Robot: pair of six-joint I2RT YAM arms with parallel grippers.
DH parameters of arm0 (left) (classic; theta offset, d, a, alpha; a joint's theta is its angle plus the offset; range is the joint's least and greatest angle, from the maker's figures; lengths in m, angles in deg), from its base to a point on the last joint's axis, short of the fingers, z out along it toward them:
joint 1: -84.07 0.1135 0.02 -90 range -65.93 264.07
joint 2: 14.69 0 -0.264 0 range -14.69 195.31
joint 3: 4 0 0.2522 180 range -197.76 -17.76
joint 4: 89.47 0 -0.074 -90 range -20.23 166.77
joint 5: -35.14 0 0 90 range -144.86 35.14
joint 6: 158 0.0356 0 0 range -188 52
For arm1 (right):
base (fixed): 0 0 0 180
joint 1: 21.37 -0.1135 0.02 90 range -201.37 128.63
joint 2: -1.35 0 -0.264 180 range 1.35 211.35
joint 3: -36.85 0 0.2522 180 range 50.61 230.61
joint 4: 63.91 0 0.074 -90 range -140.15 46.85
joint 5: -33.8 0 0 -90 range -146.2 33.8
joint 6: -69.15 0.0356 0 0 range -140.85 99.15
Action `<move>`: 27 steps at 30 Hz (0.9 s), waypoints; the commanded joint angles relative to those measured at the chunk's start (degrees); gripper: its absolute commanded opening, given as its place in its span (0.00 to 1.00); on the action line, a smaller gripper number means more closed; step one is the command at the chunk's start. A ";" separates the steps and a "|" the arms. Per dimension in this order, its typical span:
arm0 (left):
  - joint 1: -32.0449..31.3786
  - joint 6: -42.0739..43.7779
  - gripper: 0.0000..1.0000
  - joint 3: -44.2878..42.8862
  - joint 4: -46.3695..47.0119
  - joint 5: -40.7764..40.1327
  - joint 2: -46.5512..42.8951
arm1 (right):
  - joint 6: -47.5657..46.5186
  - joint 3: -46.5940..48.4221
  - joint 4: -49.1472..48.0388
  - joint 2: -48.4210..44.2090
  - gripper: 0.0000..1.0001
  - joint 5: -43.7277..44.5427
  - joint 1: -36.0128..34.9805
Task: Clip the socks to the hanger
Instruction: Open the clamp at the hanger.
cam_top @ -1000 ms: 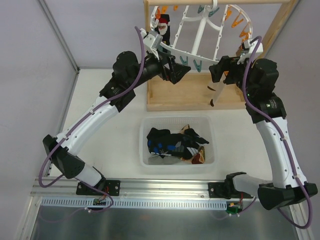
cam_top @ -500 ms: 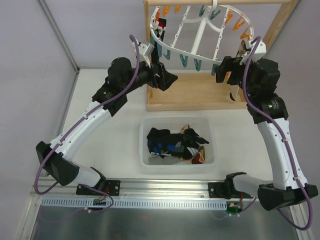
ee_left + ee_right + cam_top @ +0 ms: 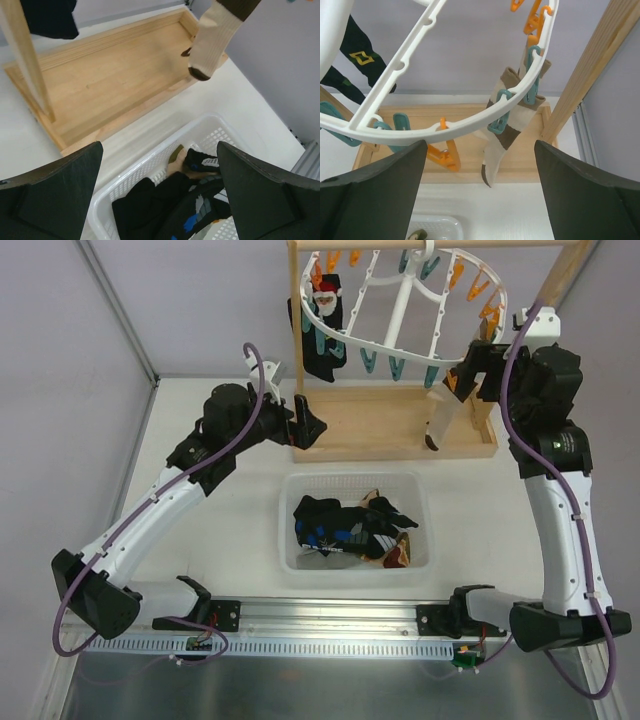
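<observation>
The white hanger point(image 3: 400, 302) hangs from the wooden stand. A black Santa-patterned sock point(image 3: 322, 332) is clipped at its left side. A brown-and-cream striped sock point(image 3: 440, 418) is clipped at its right side and also shows in the right wrist view point(image 3: 512, 125) and the left wrist view point(image 3: 212, 37). More socks point(image 3: 345, 525) lie in the white basket point(image 3: 415, 485). My left gripper point(image 3: 306, 425) is open and empty, low beside the stand's left post, above the basket's edge point(image 3: 159, 148). My right gripper point(image 3: 470, 368) is open and empty just right of the striped sock point(image 3: 480, 145).
The wooden stand's base tray point(image 3: 385, 430) lies behind the basket, with posts at the left point(image 3: 27, 55) and the right point(image 3: 590, 65). Orange point(image 3: 442, 150) and teal point(image 3: 500, 120) clothespins dangle from the hanger ring point(image 3: 420, 127). Walls close the left and back sides.
My left gripper has drawn back down and left from the hanger, leaving the black sock hanging there. My right gripper has moved a little up and right, away from the striped sock.
</observation>
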State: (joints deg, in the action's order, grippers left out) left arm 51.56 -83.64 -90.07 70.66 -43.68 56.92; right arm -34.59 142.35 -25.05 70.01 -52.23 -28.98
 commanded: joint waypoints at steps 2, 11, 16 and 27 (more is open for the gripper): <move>1.05 -0.53 0.99 3.05 -2.76 -3.36 -1.48 | -0.16 8.71 4.14 1.74 0.95 0.61 0.85; 1.05 1.49 0.99 7.71 -4.79 3.05 -2.35 | 4.50 7.48 5.56 -10.91 1.00 -14.68 0.76; 1.05 1.66 0.99 10.52 -4.97 7.62 -3.50 | 7.31 -0.93 5.84 -19.43 1.00 -21.98 0.85; -2.56 -0.52 0.91 19.56 -4.88 9.57 -5.43 | 9.36 -32.67 6.35 -35.16 1.00 -34.65 -1.69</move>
State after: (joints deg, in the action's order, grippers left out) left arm 49.16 -82.17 -73.85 65.48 -33.95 53.32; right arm -25.04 113.92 -20.19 36.31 -81.85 -29.03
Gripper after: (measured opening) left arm 0.914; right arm 0.996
